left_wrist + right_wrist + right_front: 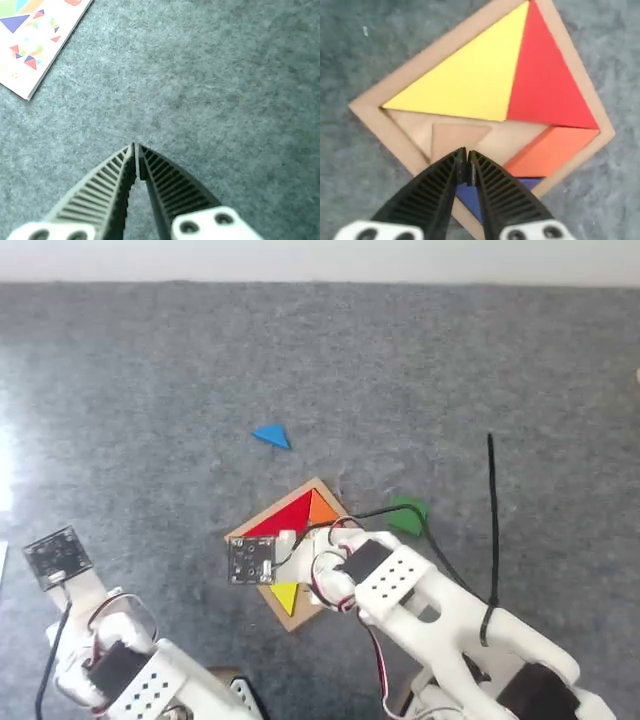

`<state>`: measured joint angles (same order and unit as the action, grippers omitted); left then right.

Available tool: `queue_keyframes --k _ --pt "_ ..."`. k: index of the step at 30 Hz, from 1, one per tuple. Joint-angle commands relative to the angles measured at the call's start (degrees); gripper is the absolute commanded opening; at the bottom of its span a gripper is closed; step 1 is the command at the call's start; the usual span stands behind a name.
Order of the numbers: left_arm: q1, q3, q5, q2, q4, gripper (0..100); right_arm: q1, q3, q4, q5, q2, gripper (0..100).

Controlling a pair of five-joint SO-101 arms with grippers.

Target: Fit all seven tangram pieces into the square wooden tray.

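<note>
The right gripper (465,152) hung over the square wooden tray (370,112) with its jaws pressed together and nothing between them. A yellow triangle (470,80), a red triangle (540,85), an orange piece (550,147) and a dark blue piece (532,183) lay fitted in the tray. A green piece (408,514) lay just beside the tray and a small blue triangle (272,436) well apart, while the left gripper (136,146), likewise closed and empty, sat over grey carpet (225,75).
</note>
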<state>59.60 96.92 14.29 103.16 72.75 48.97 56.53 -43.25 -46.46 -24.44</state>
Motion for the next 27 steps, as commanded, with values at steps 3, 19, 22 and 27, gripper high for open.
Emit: queue_keyframes --k 3,19,22,27 --pt "0.3 -1.2 0.4 1.1 0.2 1 -3.3 -4.2 -0.4 -1.1 -2.4 0.9" --pt "0.3 -1.2 0.4 1.1 0.3 1 0.5 -2.5 -7.4 -11.0 -1.7 0.9" --pt "0.3 -1.2 0.4 1.1 0.3 1 3.1 -0.2 -7.2 -11.2 -1.7 0.9" --pt "0.3 -1.2 0.4 1.1 0.3 1 6.7 0.7 -7.3 -10.2 -1.7 0.8"
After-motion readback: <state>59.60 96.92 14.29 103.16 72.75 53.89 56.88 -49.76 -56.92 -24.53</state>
